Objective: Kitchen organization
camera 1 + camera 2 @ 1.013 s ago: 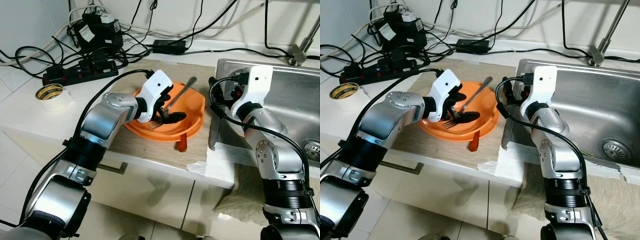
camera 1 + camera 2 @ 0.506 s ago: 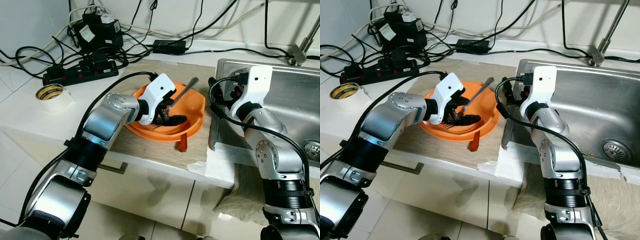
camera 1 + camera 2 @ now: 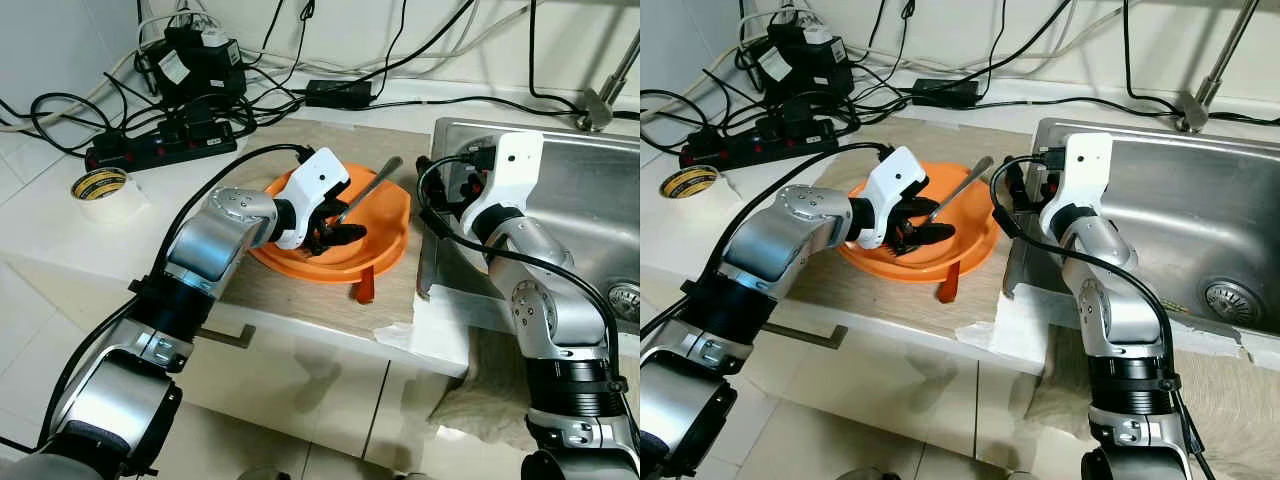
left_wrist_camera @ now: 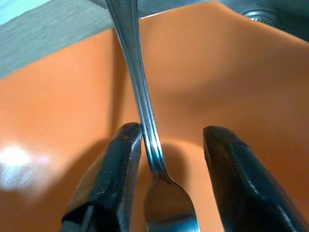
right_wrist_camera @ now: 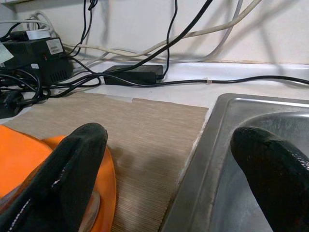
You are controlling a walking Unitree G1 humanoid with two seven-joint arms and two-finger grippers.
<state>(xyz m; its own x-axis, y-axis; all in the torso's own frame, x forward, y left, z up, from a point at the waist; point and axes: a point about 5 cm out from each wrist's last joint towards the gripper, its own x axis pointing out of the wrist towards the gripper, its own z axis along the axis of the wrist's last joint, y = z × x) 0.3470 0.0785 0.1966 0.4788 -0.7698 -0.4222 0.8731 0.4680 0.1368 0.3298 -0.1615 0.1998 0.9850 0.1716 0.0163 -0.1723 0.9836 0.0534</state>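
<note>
On the worktop, an orange bowl holds a metal fork; the left claw reaches into it, fingers spread either side of the handle, one touching it. The right claw hangs spread wide over the sink edge

Head stereo pair looking down over counter; wrist views close, sharing the orange plate.
</note>
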